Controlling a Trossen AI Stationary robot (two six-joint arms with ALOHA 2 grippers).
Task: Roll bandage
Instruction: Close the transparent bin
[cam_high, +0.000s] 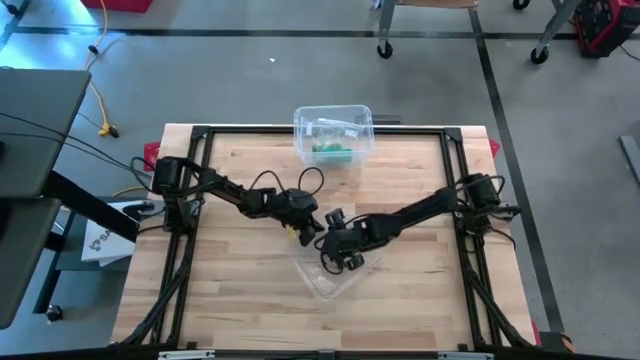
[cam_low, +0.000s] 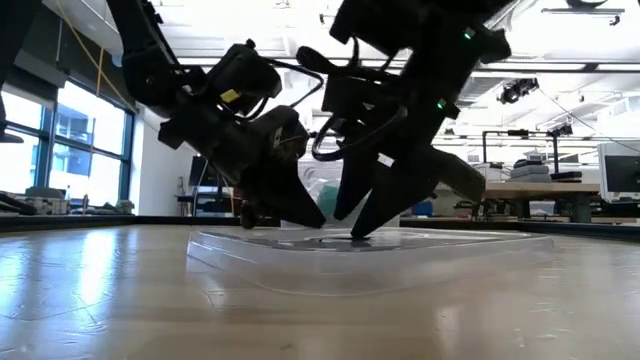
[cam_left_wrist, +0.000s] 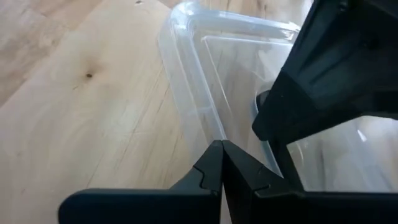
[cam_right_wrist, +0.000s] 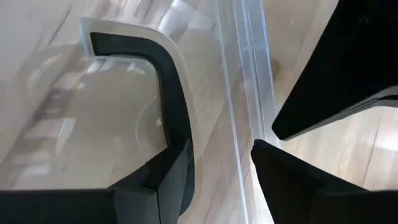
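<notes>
Both grippers meet at clear lid (cam_high: 325, 278) near bench's middle, left gripper (cam_left_wrist: 221, 163) pinched closed on its thin, slippery rim, right gripper (cam_right_wrist: 219, 163) parted astride it; bandage probably in tub (cam_high: 333, 134) at back edge, likely soft, light.

Count taken from the table (cam_high: 220, 290) as landmark. One clear plastic box (cam_high: 333, 133) stands at its far edge, centre (green contents inside, number not discernible). One clear flat lid (cam_high: 330, 275) lies near its middle. Two arms reach over it, each bearing one gripper: left gripper (cam_high: 308, 236) and right gripper (cam_high: 342, 262), both at the lid.
</notes>
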